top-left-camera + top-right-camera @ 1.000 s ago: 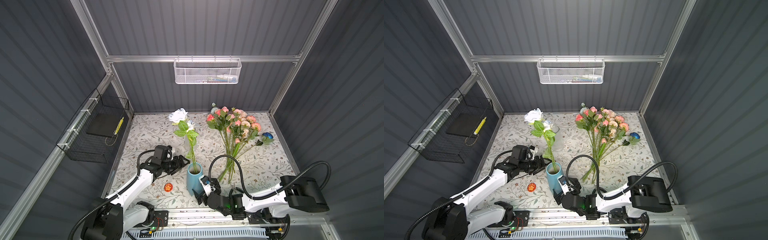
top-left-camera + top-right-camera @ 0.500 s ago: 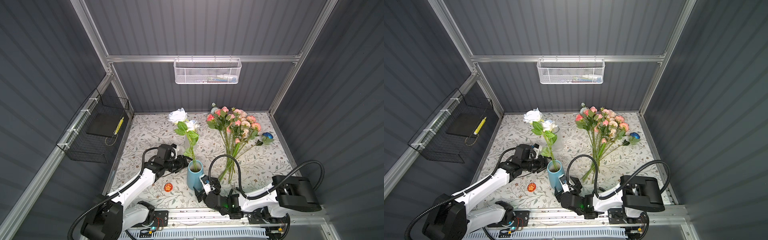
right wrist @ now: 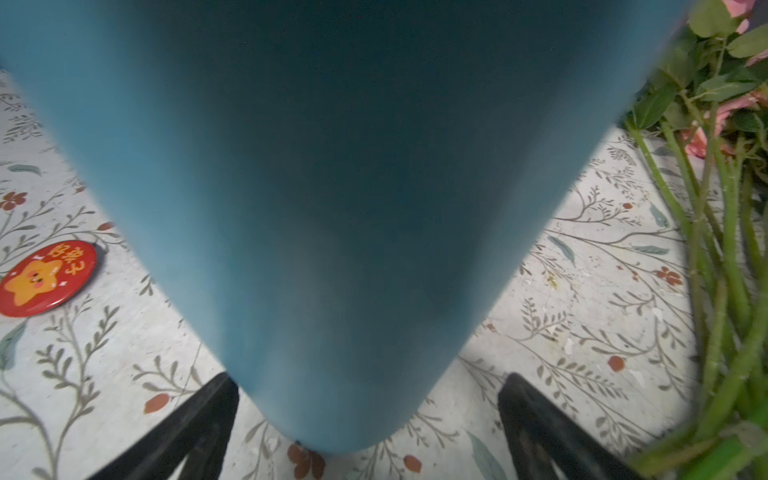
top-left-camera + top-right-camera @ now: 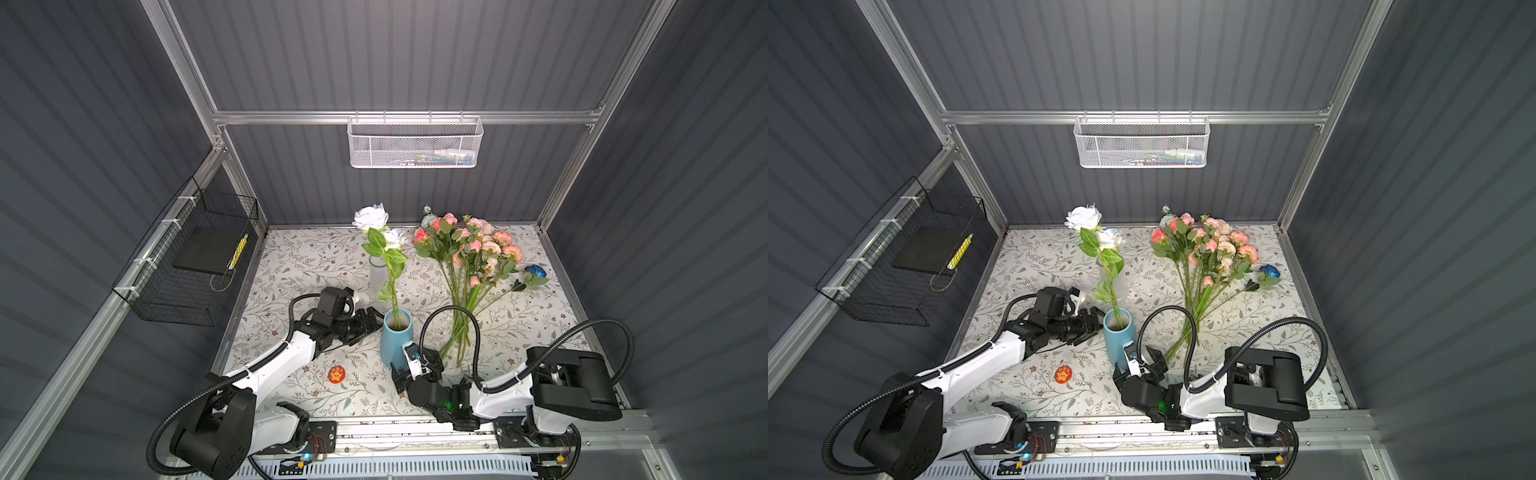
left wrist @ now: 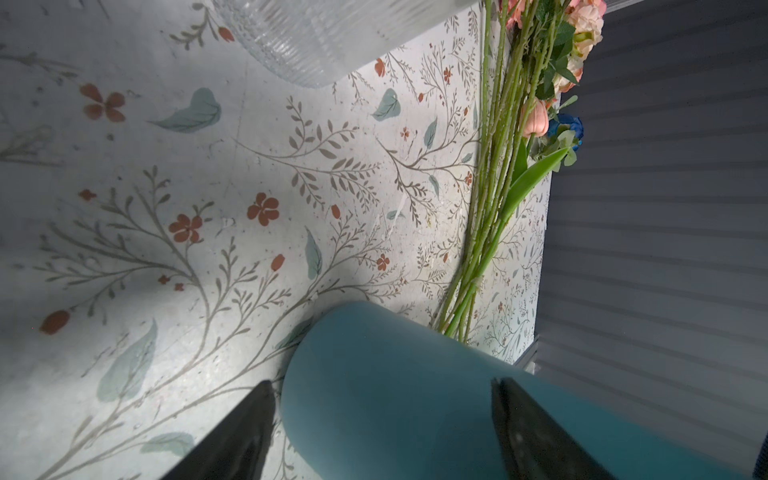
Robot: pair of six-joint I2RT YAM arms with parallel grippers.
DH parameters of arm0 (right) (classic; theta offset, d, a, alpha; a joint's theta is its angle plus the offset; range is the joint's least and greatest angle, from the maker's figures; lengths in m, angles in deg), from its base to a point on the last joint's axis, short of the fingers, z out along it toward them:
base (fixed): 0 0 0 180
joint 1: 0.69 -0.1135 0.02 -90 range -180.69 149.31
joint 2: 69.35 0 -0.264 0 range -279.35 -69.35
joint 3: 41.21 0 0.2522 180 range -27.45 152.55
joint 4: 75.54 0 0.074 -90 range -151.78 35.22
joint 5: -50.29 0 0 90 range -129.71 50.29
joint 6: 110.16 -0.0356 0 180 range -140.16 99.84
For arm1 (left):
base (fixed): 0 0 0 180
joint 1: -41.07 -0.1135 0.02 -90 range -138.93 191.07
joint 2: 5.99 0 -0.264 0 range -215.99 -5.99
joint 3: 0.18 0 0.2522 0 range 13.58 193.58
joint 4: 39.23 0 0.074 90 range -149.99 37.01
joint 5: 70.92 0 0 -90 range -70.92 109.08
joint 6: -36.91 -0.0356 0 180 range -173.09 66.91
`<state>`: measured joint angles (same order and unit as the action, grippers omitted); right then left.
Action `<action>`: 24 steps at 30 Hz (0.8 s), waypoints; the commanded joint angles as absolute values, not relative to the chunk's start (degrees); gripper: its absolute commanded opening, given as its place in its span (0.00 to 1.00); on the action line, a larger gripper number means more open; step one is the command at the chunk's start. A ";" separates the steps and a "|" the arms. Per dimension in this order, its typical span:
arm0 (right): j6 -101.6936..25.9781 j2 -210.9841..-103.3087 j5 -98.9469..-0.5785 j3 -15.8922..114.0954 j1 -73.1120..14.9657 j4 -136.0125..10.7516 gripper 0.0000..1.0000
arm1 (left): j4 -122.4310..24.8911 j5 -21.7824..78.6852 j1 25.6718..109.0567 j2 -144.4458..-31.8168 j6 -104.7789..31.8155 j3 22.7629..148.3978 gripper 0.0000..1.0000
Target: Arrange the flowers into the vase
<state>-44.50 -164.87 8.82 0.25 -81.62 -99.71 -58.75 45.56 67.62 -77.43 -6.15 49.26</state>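
A tall matte-blue cylindrical vase point(image 4: 397, 343) stands near the front of the floral-printed tabletop point(image 4: 299, 266). Two green-stemmed white roses stand upright in it. Behind it is a clear ribbed glass vase point(image 4: 379, 274); whether it holds anything cannot be told. The other flowers, a bunch of pink, peach and cream blooms on long green stems point(image 4: 469, 253), lie flat on the table right of the blue vase, with a deep blue bloom point(image 4: 535, 271) at the bunch's right edge.

The left gripper point(image 4: 375, 318) hovers just beside the blue vase's rim, jaws wide apart, holding nothing. The right gripper point(image 4: 413, 365) sits low at the vase's foot. Its black fingers point(image 3: 195, 424) are spread either side of the base with a gap showing, and grip nothing.

A round red badge point(image 4: 336, 375) lies left of the vase. A white mesh basket point(image 4: 374, 149) on the back wall holds small items too blurred to name. A black wire basket point(image 4: 166, 299) on the left wall holds a flat black slab point(image 4: 205, 251) and a thin yellow object point(image 4: 237, 251).
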 commanded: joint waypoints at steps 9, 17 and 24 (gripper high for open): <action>-40.42 -167.05 9.52 0.17 -76.40 -102.91 0.99 | -60.71 43.63 67.88 -79.78 -8.07 52.60 0.85; -44.78 -160.25 12.30 -0.12 -82.02 -92.47 0.99 | -69.14 32.37 67.79 -74.31 -8.66 53.59 0.88; -55.31 -145.41 17.91 -1.57 -88.85 -74.47 0.98 | -79.85 16.49 67.88 -64.61 -9.13 56.27 0.91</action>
<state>-48.71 -151.04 12.84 -1.02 -87.36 -85.48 -73.66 25.06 67.62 -68.49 -7.66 53.94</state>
